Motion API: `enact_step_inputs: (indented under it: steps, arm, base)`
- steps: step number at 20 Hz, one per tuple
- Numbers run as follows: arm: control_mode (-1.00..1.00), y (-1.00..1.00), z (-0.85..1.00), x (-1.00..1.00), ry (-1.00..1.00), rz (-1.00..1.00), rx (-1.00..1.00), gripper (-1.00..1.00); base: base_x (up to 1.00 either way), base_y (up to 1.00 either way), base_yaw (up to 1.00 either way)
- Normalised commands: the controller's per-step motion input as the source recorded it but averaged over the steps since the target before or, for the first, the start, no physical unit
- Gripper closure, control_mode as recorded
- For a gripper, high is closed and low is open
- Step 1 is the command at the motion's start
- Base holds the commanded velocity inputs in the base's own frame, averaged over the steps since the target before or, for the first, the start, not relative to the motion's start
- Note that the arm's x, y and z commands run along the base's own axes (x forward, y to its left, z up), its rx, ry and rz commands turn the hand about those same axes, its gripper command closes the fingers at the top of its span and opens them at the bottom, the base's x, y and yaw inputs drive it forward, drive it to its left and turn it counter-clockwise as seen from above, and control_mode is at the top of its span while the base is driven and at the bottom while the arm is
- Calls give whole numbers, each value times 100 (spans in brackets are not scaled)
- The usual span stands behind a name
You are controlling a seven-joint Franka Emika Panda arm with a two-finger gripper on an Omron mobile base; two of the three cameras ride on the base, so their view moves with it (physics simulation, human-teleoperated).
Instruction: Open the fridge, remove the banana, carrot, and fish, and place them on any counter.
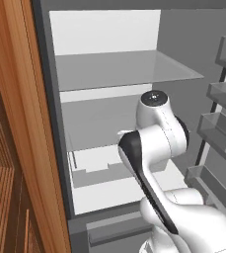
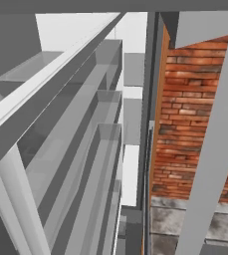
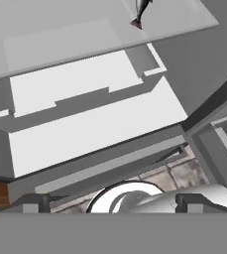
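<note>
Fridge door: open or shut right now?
Open. The fridge shows its white interior and grey shelves, and its door racks are swung out right.

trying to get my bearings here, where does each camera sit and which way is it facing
Left base view: behind the arm to its left, looking forward and down into the open fridge; the white arm rises at lower right.
Right base view: behind the arm to its right, looking along the fridge door's shelves toward a brick wall; a bit of arm shows at far left.
Hand view: on the hand, looking down into the lower fridge, the fish on a shelf at top; pincer tips open at bottom.
Shared: both base views show the door shelves.
</note>
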Motion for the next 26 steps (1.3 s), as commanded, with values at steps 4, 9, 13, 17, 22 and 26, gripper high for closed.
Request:
enact_step_inputs:
  steps: [4, 9, 13, 17, 22, 26]
  arm:
    - [-100, -65, 0, 36, -10, -5, -16, -100]
    - [-100, -68, 1, 58, -8, -7, -11, -100]
    - [-100, -42, 0, 87, -1, -8, -4, -100]
    - [-100, -16, -4, 84, 0, -9, 0, -100]
    - [-100, -1, -9, 70, -1, -9, -3, -100]
    - [-100, -4, -25, 42, 0, -12, -7, -100]
  base:
    - [0, 0, 0]
    - [0, 0, 0]
    - [0, 0, 0]
    - [0, 0, 0]
    - [0, 0, 0]
    - [0, 0, 0]
